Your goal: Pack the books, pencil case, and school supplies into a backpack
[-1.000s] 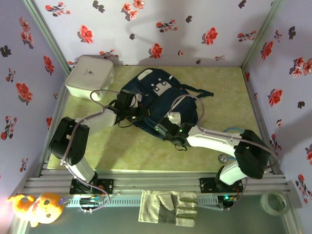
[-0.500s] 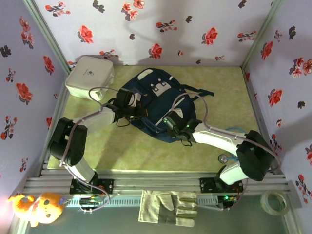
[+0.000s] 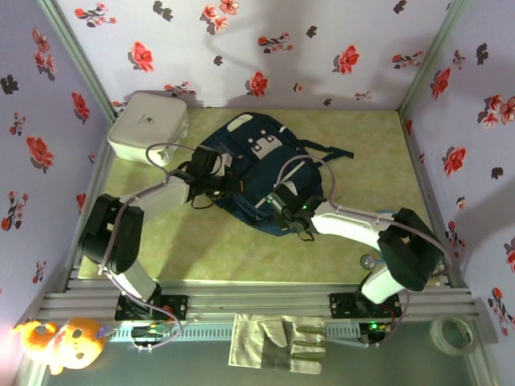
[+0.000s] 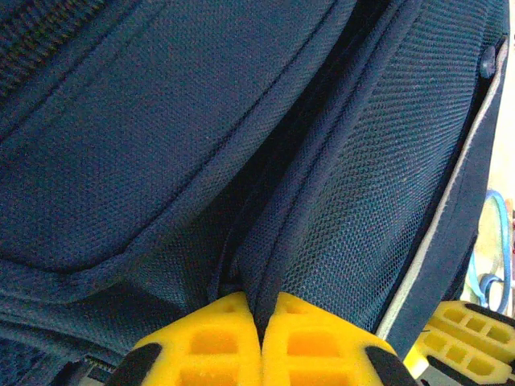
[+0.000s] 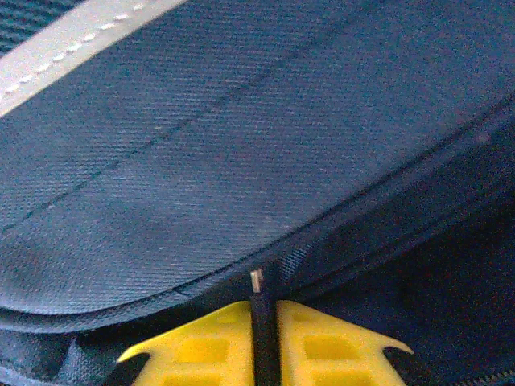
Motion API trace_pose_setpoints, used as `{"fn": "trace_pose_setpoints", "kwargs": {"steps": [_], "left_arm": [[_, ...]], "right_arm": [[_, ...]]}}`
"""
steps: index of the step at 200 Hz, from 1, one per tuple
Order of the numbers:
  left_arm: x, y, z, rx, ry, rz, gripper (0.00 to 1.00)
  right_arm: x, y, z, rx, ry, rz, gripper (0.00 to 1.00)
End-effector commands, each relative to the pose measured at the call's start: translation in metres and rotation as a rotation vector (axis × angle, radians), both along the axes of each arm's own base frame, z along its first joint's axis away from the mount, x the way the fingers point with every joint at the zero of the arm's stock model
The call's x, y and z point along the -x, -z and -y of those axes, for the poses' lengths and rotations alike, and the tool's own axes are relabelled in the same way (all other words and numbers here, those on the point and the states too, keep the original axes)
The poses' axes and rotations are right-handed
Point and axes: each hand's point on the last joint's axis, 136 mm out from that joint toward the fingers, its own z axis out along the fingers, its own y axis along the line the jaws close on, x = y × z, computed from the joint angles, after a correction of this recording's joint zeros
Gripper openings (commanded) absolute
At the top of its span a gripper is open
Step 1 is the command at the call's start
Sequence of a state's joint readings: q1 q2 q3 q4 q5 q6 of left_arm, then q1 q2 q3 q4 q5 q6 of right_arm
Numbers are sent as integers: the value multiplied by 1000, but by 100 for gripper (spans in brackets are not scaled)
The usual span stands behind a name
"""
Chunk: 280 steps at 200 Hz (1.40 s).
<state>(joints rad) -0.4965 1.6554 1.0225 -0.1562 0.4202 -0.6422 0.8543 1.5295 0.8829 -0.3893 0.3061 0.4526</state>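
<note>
The navy backpack (image 3: 259,165) lies flat in the middle of the table, its top toward the back wall. At the bag's left side, my left gripper (image 3: 226,186) is shut, its yellow fingers (image 4: 217,342) pinching a fold of the bag's mesh fabric (image 4: 265,265). My right gripper (image 3: 276,211) sits at the bag's near edge. It is shut on a thin dark zipper pull (image 5: 259,293) with a small metal tip, beside the seam. The books, pencil case and school supplies are out of view.
A white square box (image 3: 147,126) stands at the back left, close to the backpack. A grey glove (image 3: 280,342), a tape roll (image 3: 451,334) and a plush toy (image 3: 56,342) lie in front of the arm bases. Floral walls close in three sides.
My right gripper shifted slightly up along the backpack's near edge, opened briefly and shut again on the zipper pull. The left gripper kept its pinch and stayed put.
</note>
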Motion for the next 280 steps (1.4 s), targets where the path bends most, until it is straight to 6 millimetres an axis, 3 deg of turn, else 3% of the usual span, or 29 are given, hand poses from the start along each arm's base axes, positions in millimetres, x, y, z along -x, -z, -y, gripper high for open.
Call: {"fn": "trace_pose_setpoints", "kwargs": {"steps": [1,28,52,78,105,127,161,191,222,238,259,280], "left_arm": [[-7,-23,-6,-10,4,66,0],[-11,-21,-16,-55,-15,74,0],[-10,-21,-19,-70,-22,74,0],[-9,-15,-15,-78,-8,59,0],[-19,-16,-4,-89,26,74,0],[-41,-20,-4,-157,26,121,0],[-85,-24,-16,-270,-11,179,0],[-110,-33,-35,-294,-86,192,19],[-104,-49,-62,-255,-180,195,41],[-93,-51,-79,-232,-239,181,51],[-74,-47,-95,-183,-306,145,56],[-56,-41,-91,-95,-317,101,58]], "right_arm": [[-11,-10,15,54,59,50,5],[-23,-26,56,110,216,135,2],[-28,-26,95,103,367,124,2],[-29,-24,100,121,373,86,1],[-20,-24,81,70,310,68,0],[-9,-26,62,19,241,59,0],[10,-21,-2,-156,82,9,0],[4,-25,-59,-347,16,-1,0],[-14,-39,-110,-448,-59,12,0],[-24,-43,-126,-464,-85,25,0],[-33,-50,-142,-475,-116,38,0],[-37,-56,-153,-498,-142,42,0]]}}
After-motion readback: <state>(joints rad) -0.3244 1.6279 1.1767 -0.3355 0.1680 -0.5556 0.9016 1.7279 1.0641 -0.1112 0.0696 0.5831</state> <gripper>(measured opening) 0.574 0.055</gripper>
